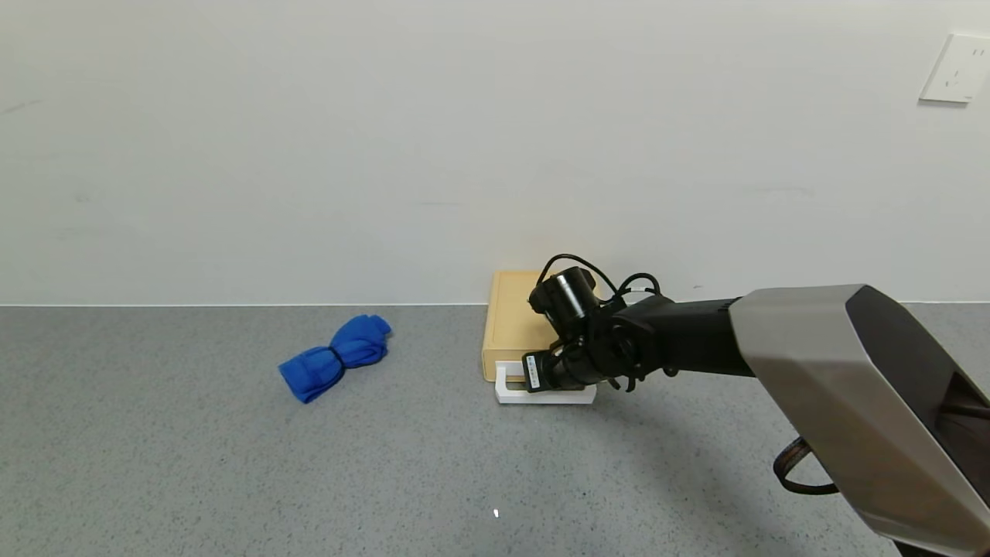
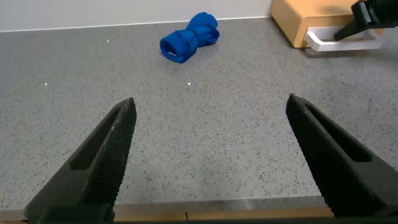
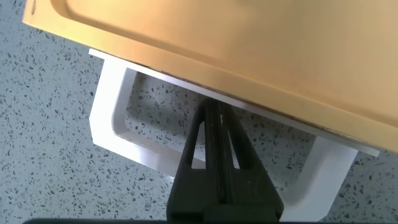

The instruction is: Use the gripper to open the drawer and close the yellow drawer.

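Note:
The small flat yellow drawer box [image 1: 510, 325] stands by the wall, with its white loop handle [image 1: 506, 391] on the front, close against the box. My right gripper [image 1: 545, 381] is shut with nothing between its fingers. In the right wrist view its joined fingertips [image 3: 213, 106] sit inside the handle loop [image 3: 106, 124], next to the drawer front [image 3: 249, 50]. My left gripper [image 2: 210, 102] is open and empty, well above the table near its front edge, far from the box [image 2: 298, 18].
A blue rolled cloth [image 1: 336, 357] lies on the grey speckled table to the left of the box; it also shows in the left wrist view [image 2: 188, 37]. The wall runs right behind the box. The table's front edge [image 2: 217, 211] is under the left gripper.

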`<state>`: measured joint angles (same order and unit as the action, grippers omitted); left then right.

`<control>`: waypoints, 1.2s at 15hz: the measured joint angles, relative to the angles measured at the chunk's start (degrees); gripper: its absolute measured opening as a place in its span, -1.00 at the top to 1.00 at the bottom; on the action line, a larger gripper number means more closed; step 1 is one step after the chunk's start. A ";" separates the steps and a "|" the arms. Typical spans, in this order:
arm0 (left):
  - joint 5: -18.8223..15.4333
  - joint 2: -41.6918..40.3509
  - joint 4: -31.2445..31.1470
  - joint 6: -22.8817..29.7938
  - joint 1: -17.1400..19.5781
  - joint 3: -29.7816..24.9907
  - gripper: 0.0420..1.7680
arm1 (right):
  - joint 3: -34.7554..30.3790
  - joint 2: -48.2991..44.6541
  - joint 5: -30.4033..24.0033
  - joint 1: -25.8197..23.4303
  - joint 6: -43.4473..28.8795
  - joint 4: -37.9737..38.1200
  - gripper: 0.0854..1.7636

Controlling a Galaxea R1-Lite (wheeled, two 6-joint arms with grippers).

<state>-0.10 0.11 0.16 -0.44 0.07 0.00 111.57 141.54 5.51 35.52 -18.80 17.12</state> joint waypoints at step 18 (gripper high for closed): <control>0.00 0.00 0.00 0.11 0.00 0.00 -0.97 | -32.46 -33.24 -12.48 -6.91 19.48 -6.53 0.96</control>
<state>-0.10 0.11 0.16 -0.33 0.07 0.00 79.10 108.30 -6.97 28.61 0.68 10.58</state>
